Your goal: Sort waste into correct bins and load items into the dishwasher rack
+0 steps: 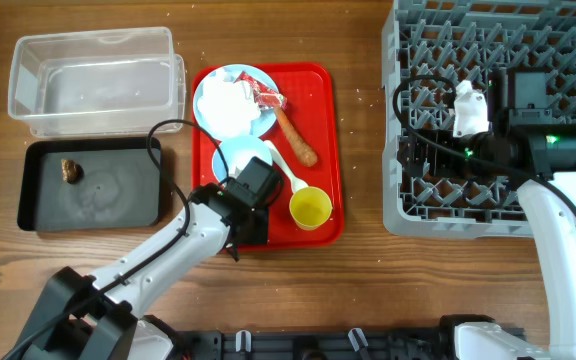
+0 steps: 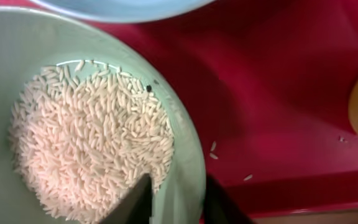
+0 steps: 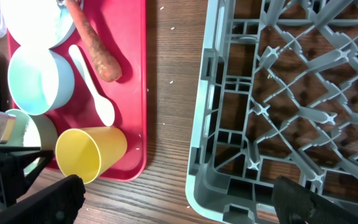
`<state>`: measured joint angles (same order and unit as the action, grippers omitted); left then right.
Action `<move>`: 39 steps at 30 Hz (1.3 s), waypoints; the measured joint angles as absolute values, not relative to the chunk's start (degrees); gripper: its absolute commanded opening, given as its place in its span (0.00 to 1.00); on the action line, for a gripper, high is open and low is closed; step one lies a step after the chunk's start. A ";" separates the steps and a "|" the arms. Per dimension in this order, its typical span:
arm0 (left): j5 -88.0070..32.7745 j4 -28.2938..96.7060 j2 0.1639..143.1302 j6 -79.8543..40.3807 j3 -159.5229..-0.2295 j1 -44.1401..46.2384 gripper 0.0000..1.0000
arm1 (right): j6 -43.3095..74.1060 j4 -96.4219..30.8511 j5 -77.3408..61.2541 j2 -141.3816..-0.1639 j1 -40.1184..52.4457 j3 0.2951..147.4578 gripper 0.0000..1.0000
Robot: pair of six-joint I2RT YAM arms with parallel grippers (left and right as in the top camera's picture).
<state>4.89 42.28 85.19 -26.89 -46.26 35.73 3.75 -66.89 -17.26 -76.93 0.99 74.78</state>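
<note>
Found left pincer (image 2: 177,188) astride rim of green bowl (image 2: 5,74) on red tray (image 2: 278,93); could not tell if clamped. Judged bowl light, stiff, slick, rice (image 2: 92,143) loose: pinch rim, keep level. Farther off, saw right pincer (image 3: 179,190) gaping, empty, above rack (image 3: 213,112).

1. The left arm (image 1: 158,250) stretches up and to the right, its wrist above the near left corner of the red tray (image 1: 323,150).
2. The left pincer (image 2: 176,196) points down, its fingers (image 2: 138,202) closing on the rim of the green bowl (image 2: 17,50), one inside and one outside.
3. The right arm (image 1: 568,240) stands well to the right of the tray, with its wrist turned towards it.
4. The right pincer (image 3: 178,190) is spread wide and holds nothing.
</note>
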 measured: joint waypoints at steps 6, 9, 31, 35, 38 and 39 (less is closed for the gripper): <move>4.91 41.30 85.19 -26.92 -46.24 35.88 0.05 | 3.75 -66.89 -17.26 -76.93 0.99 74.78 1.00; 5.52 40.62 85.17 -26.85 -46.24 35.90 0.04 | 3.77 -66.89 -17.26 -76.93 0.99 74.78 0.99; 0.97 46.76 67.55 -26.85 -54.06 29.52 0.04 | 3.75 -66.87 -17.26 -76.93 0.99 74.78 1.00; -0.32 46.94 66.32 -25.78 -54.08 21.17 0.04 | 3.75 -66.87 -17.26 -76.93 0.99 74.78 1.00; -1.32 46.78 66.32 -24.60 -54.08 14.85 0.04 | 3.75 -66.85 -17.26 -76.93 0.99 74.78 1.00; -2.11 46.33 66.32 -24.01 -54.08 12.14 0.04 | 3.75 -66.85 -17.26 -76.93 0.99 74.78 1.00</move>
